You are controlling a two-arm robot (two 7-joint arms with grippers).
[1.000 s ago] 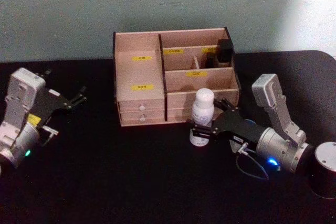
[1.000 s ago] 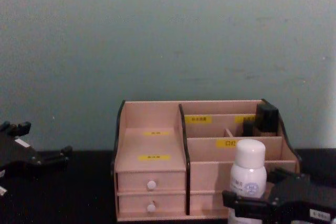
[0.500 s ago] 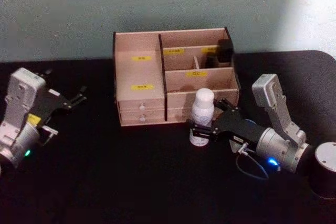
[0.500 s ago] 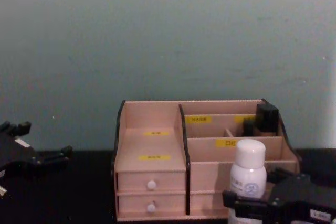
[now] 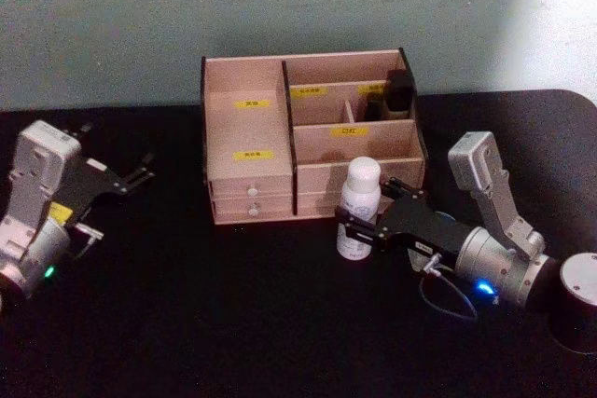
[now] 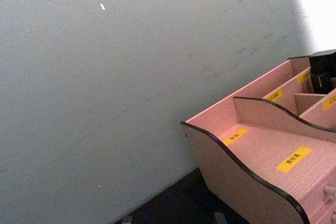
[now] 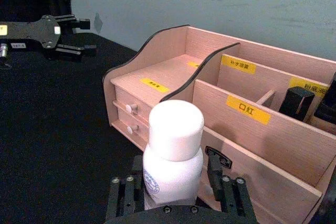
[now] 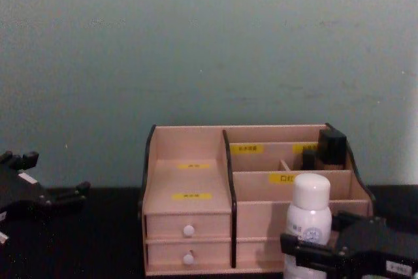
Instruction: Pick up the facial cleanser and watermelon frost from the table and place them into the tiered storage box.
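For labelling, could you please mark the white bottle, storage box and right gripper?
white bottle (image 5: 358, 195): head view, body.
storage box (image 5: 244, 128): head view, left shelf.
right gripper (image 5: 366, 219): head view, between fingertips.

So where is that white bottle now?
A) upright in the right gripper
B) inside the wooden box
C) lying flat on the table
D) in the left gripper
A: the white bottle stands upright, clasped by the right gripper, in front of the tiered storage box.

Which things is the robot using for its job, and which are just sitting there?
For the job:
white bottle, with the right gripper around it
tiered storage box

Just sitting there:
left gripper, open, parked at the left of the black table
small black things in the box's back right compartment
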